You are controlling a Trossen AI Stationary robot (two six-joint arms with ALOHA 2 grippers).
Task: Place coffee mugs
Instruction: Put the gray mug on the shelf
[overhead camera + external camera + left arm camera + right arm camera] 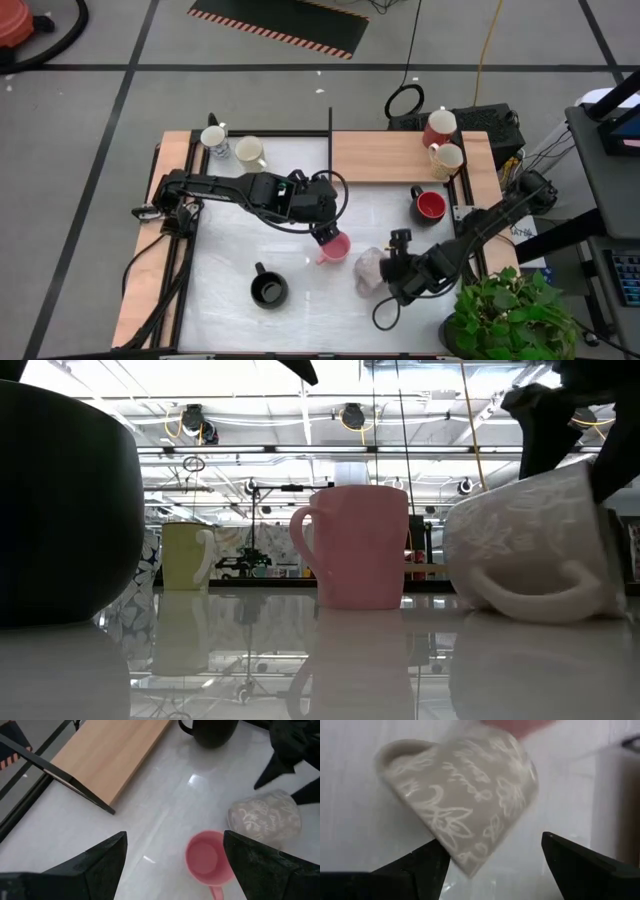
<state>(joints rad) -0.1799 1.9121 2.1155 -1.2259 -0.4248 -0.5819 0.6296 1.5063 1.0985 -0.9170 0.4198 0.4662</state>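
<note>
A pink mug (336,247) stands upright on its base on the white table top, and also shows as the pink mug (206,858) in the left wrist view. My left gripper (175,837) hovers above it, open and touching nothing. Just right of it, a grey flower-patterned mug (369,270) lies tilted on its side, handle (525,595) down on the table. My right gripper (492,842) is open at that mug's raised end, with a dark finger (612,455) on either side. My right gripper stands open around the grey mug's (465,800) raised end, coming from the table's right side. I cannot tell whether either finger (422,865) touches the mug. The mug rests tilted on its side and handle on the table.
A black mug (268,290) stands near the front left. A red mug (429,206) sits behind the right gripper. Red (438,127) and cream (447,158) mugs are on the far right wooden board (380,150). A blue-marked white mug (213,140) and a cream mug (250,152) stand far left. A plant (510,315) crowds the near right corner.
</note>
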